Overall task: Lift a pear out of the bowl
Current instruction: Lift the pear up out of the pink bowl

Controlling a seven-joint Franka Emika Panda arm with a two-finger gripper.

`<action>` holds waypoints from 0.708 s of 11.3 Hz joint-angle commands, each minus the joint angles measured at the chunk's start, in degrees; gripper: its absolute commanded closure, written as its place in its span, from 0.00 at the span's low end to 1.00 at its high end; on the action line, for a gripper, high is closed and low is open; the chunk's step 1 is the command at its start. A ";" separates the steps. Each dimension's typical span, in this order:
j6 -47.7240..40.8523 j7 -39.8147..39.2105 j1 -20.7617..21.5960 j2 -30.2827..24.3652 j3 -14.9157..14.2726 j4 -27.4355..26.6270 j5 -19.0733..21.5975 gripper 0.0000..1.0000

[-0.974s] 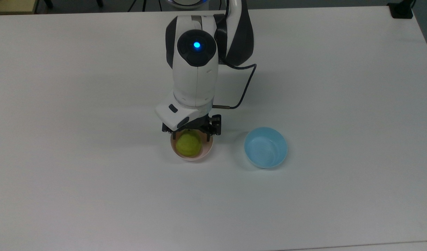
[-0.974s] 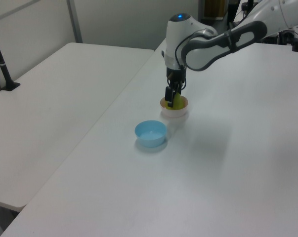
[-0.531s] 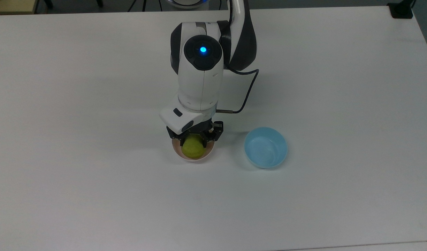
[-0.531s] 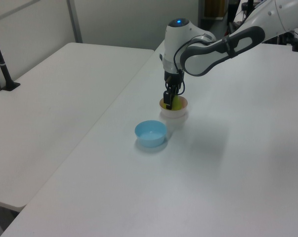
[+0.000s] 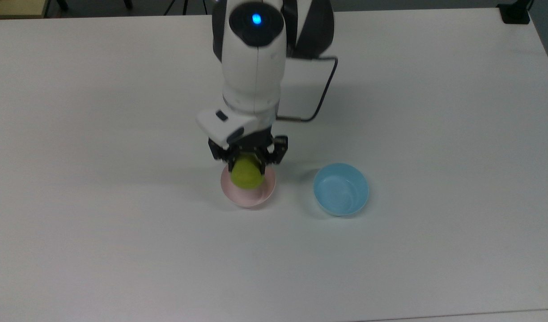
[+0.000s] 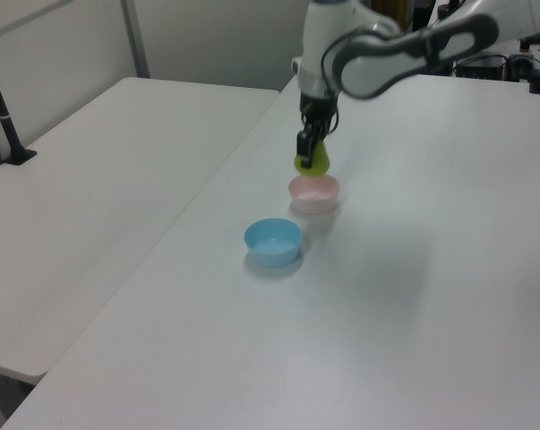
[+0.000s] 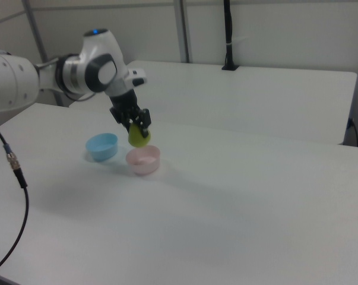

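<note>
We see the gripper (image 5: 247, 166) clamped on the pear (image 5: 246, 175), holding it clear above the pink bowl (image 6: 313, 193); a blue bowl (image 5: 341, 189) sits near.

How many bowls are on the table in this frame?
2. The pink bowl sits directly below the pincer, which holds the pear just above it. The light blue bowl stands apart, to the top view's right. None seems hidden.
</note>
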 commanded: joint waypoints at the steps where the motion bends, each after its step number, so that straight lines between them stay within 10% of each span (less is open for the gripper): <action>1: -9.40 -1.92 -1.29 -6.12 -0.93 -2.45 0.07 0.69; 8: -11.92 -8.53 -4.11 -4.56 -0.93 -9.29 -2.65 0.67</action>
